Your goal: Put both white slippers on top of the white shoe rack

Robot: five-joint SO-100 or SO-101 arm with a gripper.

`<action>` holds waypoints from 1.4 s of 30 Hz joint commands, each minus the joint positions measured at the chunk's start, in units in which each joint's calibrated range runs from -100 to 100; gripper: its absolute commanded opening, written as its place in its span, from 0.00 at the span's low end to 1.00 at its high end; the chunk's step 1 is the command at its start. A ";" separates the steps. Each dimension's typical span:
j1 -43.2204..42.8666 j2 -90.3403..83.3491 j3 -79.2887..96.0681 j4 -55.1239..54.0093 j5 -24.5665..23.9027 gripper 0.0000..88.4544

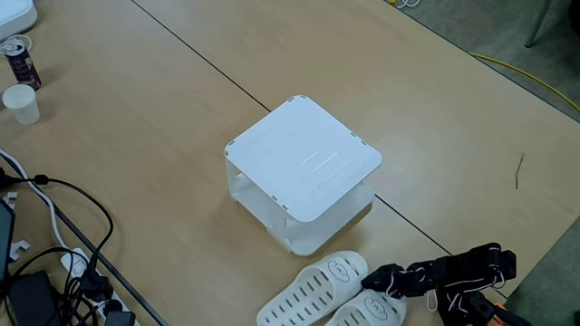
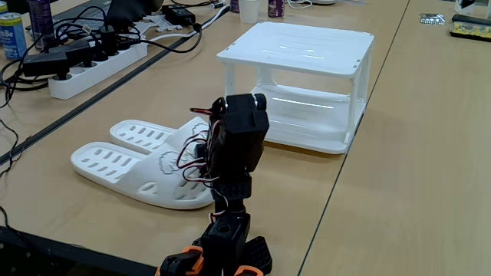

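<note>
The white shoe rack (image 1: 304,163) stands in the middle of the table, its flat top (image 2: 299,50) bare. Both white slippers lie side by side on the table in front of it, one (image 1: 313,285) nearer the rack and the other (image 1: 373,312) partly cut off by the picture's bottom edge. In the fixed view from behind the arm they are the far slipper (image 2: 146,136) and the near slipper (image 2: 126,170). My black gripper (image 1: 370,281) hangs low over the slippers' strap ends (image 2: 198,149). The arm's own body hides its fingers in that view, but they are shut on nothing.
A paper cup (image 1: 20,102) and a can (image 1: 20,62) stand at the far left. Cables and a power strip (image 2: 96,65) crowd the left side. The table edge runs along the right, with a yellow cable (image 1: 530,77) on the floor beyond.
</note>
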State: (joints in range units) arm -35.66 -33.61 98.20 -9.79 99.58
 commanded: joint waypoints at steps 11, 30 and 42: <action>-14.84 -8.34 -0.82 -1.00 0.42 0.01; -14.18 -15.23 -11.19 2.71 0.42 0.13; -13.85 -15.40 -38.26 70.70 0.42 0.13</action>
State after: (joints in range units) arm -49.81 -47.46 66.76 40.94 99.58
